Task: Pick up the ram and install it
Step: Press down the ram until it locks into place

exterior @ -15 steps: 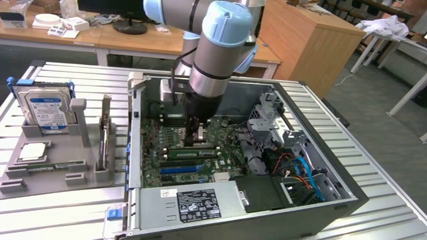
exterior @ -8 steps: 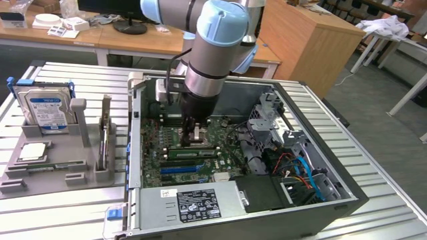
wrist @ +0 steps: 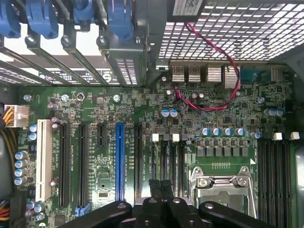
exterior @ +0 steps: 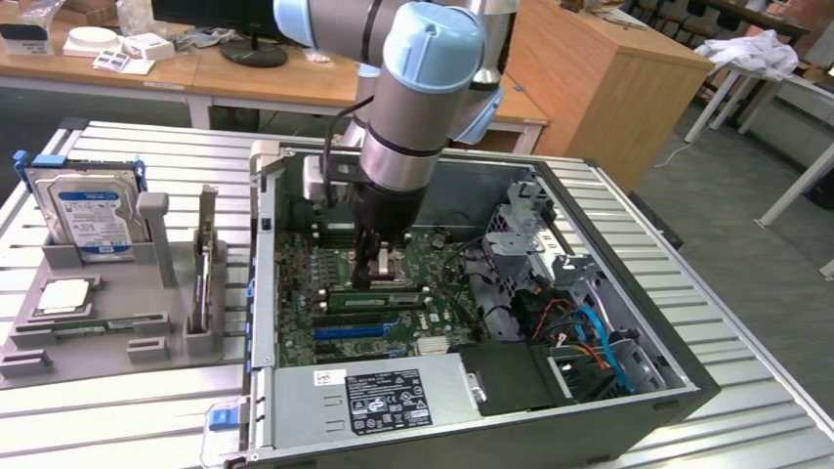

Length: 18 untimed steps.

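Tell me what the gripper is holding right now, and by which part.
Nothing, as far as I can see: the gripper is shut above the motherboard, fingertips pressed together with nothing between them.

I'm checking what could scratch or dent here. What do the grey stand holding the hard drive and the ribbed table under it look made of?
The grey stand with slots looks like matte plastic, possibly printed: uniform dull grey, blocky edges, no shine. The ribbed silver table looks like bare aluminium profile: pale metallic sheen and evenly spaced grooves. Neither is certain from looks alone.
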Each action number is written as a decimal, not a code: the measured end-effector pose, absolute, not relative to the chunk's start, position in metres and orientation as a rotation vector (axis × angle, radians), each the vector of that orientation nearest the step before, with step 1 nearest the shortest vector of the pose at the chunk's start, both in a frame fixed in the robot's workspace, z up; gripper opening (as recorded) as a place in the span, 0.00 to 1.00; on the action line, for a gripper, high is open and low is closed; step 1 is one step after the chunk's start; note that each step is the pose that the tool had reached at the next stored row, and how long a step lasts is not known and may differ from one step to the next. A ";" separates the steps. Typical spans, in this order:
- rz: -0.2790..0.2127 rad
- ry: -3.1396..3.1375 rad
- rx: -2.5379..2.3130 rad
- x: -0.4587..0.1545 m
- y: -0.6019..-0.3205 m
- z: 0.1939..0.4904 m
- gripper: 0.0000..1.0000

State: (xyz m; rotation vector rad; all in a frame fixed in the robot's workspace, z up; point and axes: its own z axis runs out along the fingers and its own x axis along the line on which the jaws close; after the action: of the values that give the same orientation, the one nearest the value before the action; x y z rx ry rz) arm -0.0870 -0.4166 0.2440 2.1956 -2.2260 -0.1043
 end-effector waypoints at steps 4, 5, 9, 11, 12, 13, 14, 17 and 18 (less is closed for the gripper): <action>-0.104 -2.226 2.196 -0.087 -0.417 0.240 0.11; -0.104 -2.226 2.196 -0.087 -0.417 0.240 0.11; -0.104 -2.226 2.196 -0.087 -0.417 0.237 0.11; -0.104 -2.226 2.196 -0.087 -0.417 0.236 0.11; -0.104 -2.226 2.195 -0.087 -0.417 0.236 0.11; -0.104 -2.226 2.195 -0.087 -0.417 0.236 0.11; -0.104 -2.226 2.195 -0.087 -0.417 0.236 0.11; -0.104 -2.226 2.196 -0.087 -0.417 0.235 0.11; -0.104 -2.226 2.196 -0.087 -0.417 0.235 0.11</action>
State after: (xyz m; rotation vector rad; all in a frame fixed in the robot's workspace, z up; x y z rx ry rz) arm -0.0871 -0.4166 0.2348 2.1958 -2.2263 -0.1043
